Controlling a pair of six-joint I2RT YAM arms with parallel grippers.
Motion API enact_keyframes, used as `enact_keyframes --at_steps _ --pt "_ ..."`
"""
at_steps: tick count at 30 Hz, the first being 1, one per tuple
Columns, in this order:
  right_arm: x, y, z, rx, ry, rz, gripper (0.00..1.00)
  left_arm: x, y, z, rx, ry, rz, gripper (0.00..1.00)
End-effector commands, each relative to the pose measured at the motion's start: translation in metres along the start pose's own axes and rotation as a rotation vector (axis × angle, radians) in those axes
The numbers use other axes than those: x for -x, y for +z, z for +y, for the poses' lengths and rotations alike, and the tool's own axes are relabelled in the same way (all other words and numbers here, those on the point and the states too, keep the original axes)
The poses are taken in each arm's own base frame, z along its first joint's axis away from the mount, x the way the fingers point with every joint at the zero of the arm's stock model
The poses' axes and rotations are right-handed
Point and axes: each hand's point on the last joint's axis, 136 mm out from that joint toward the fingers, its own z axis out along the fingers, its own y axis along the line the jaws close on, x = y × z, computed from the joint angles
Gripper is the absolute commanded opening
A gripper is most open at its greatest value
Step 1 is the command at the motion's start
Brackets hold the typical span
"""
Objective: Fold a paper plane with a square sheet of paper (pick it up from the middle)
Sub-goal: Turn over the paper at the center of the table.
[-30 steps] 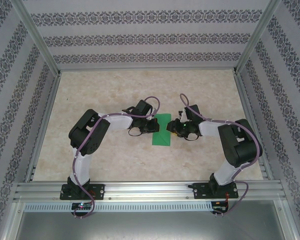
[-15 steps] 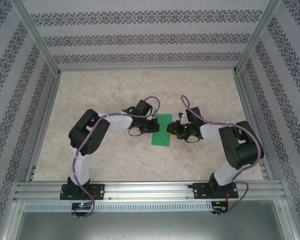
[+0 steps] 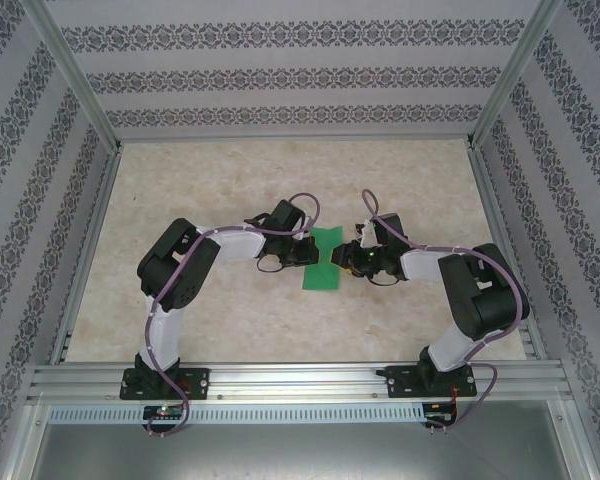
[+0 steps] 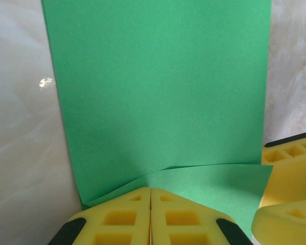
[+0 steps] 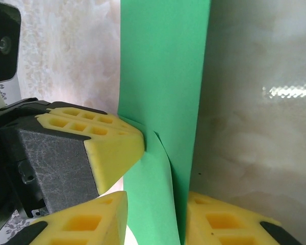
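Note:
The square sheet of paper (image 3: 323,270) is bright green and lies on the table midway between my two arms. My left gripper (image 3: 305,252) is shut, and its yellow tips (image 4: 151,190) rest on the paper about midway along its length, where a flap curls up. My right gripper (image 3: 342,258) comes in from the opposite side with its jaws open. In the right wrist view the raised strip of the paper (image 5: 163,66) stands between my right gripper's (image 5: 157,199) jaws, leaning against the right finger. The left gripper's yellow finger (image 5: 117,145) presses the sheet just beyond.
The marble-patterned tabletop (image 3: 280,180) stretches away behind the paper. Patterned walls with aluminium posts close in the back and sides. A metal rail (image 3: 300,378) carrying both arm bases runs along the near edge.
My right gripper has hardly moved at the paper's right edge, and the sheet looks about as wide as before. The left gripper has stayed put.

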Motion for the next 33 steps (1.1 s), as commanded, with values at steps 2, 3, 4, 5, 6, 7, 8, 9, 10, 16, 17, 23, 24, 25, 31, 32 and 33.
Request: enact_keyframes --at_steps 2,3,4,5,6,7,8,9,10,16,17,23,24,25,31,32,33 --pt "-0.006 0.004 -0.001 0.028 -0.004 0.02 0.32 -0.009 -0.004 0.0 0.043 -0.009 0.01 0.1" --pt "-0.008 0.004 -0.001 0.032 -0.004 0.025 0.32 -0.008 -0.004 0.0 0.043 -0.009 0.008 0.1" --pt "-0.008 0.005 -0.001 0.035 -0.004 0.028 0.32 -0.008 -0.005 -0.002 0.04 -0.005 0.005 0.1" --pt "-0.008 0.005 -0.002 0.038 -0.004 0.029 0.32 -0.007 -0.005 -0.002 0.038 -0.006 0.002 0.1" --pt "-0.009 0.006 -0.002 0.041 -0.004 0.031 0.32 -0.007 -0.006 -0.003 0.038 -0.005 0.0 0.1" --pt "-0.009 0.007 -0.001 0.044 -0.006 0.032 0.31 -0.006 -0.006 -0.004 0.035 -0.004 -0.003 0.1" --pt "-0.009 0.007 -0.001 0.047 -0.003 0.034 0.3 -0.005 -0.006 -0.004 0.035 -0.004 -0.004 0.1" --pt "-0.008 0.007 0.0 0.054 -0.004 0.031 0.29 -0.005 -0.007 -0.004 0.036 -0.003 -0.006 0.1" --pt "-0.008 0.007 0.0 0.055 -0.005 0.03 0.29 -0.005 -0.007 -0.005 0.035 -0.001 -0.005 0.1" --pt "-0.008 0.009 0.0 0.061 -0.017 0.033 0.19 -0.003 -0.011 -0.009 0.016 -0.007 -0.027 0.12" --pt "-0.007 0.009 -0.001 0.056 -0.017 0.032 0.18 -0.002 -0.012 -0.011 0.01 -0.005 -0.03 0.12" --pt "-0.003 0.003 0.011 0.081 -0.034 0.023 0.1 0.009 -0.035 -0.022 0.01 0.013 -0.113 0.19" --pt "-0.002 0.001 0.012 0.073 -0.036 0.022 0.07 0.012 -0.041 -0.024 0.017 0.018 -0.137 0.2" --pt "-0.001 0.0 0.014 0.07 -0.041 0.02 0.06 0.015 -0.047 -0.026 0.022 0.024 -0.161 0.22" --pt "0.009 -0.024 0.033 -0.035 -0.111 -0.005 0.02 0.033 -0.099 -0.029 0.118 0.051 -0.338 0.27" --pt "0.011 -0.031 0.037 -0.08 -0.139 -0.014 0.02 0.036 -0.11 -0.029 0.138 0.053 -0.376 0.28" --pt "0.013 -0.04 0.04 -0.135 -0.169 -0.027 0.02 0.038 -0.12 -0.027 0.156 0.053 -0.414 0.3"
